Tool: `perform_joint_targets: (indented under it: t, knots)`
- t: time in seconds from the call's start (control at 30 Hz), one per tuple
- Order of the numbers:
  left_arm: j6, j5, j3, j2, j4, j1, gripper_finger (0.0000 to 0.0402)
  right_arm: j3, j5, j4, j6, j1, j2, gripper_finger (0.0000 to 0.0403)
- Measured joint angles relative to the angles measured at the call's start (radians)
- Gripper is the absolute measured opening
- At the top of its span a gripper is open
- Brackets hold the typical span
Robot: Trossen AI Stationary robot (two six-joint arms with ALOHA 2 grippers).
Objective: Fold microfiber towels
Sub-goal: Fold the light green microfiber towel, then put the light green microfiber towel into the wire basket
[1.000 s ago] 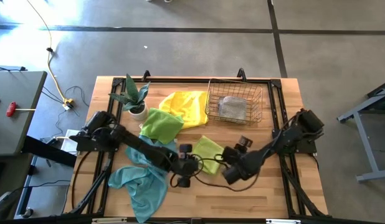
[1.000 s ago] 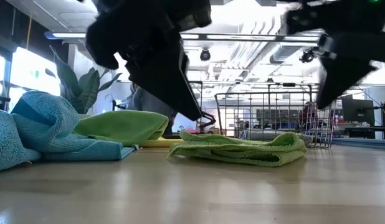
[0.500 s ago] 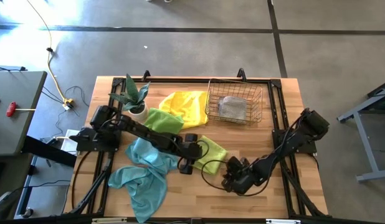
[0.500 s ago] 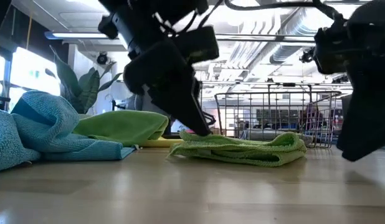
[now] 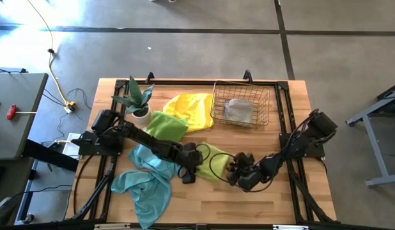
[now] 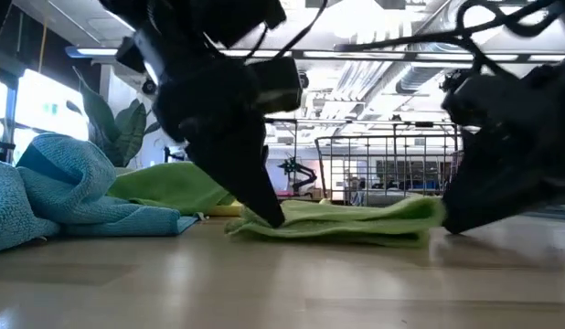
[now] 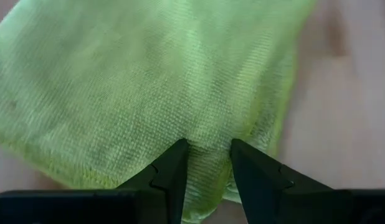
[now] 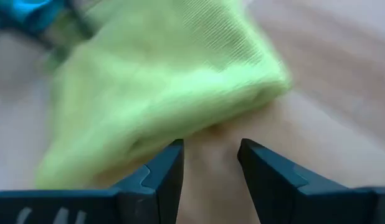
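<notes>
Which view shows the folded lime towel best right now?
The left wrist view: the folded lime towel fills it, weave and edges clear. In the high view both arms cover only its ends. The low view shows it edge-on; the right wrist view shows one blurred corner.

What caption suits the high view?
Both claws, left and right, flank the folded lime towel on the table.

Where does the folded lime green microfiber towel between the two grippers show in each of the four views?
High view: folded lime green microfiber towel, table centre, between both grippers.
Low view: flat across the middle.
Left wrist view: fills the picture.
Right wrist view: ahead of the fingers.
Shared landmark: wire mesh basket, behind the towel in the low view.
</notes>
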Motion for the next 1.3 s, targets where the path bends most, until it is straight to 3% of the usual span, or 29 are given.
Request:
perform_joint_targets:
  t: [0.17,0.33,0.5,0.67,1.0,1.13,1.3]
  knots:
    - [-0.059,-0.010,0.000,0.000,0.104,-0.047,0.0115,-0.001,-0.012,-0.004,-0.131,-0.050,-0.001,0.0155]
    - [-0.002,-0.039,0.028,-0.010,0.092,-0.060,0.0115,-0.004,-0.133,-0.076,-0.186,-0.078,-0.078,0.0156]
    - [0.111,-0.041,0.065,-0.013,-0.011,-0.044,0.0115,-0.003,-0.152,-0.163,-0.173,-0.053,-0.217,0.0156]
    - [0.156,-0.042,0.082,-0.015,-0.142,0.002,0.0115,-0.002,-0.133,-0.183,-0.079,-0.002,-0.279,0.0156]
    - [0.189,-0.026,0.010,-0.006,-0.115,0.089,0.0115,-0.002,-0.130,-0.094,0.130,0.017,-0.136,0.0177]
    - [0.166,0.003,-0.006,-0.008,-0.087,0.084,0.0115,-0.002,-0.171,0.017,0.187,-0.001,-0.071,0.0204]
    - [0.141,0.005,-0.007,-0.006,-0.079,0.047,0.0115,-0.001,-0.141,0.119,0.247,-0.008,-0.026,0.0218]
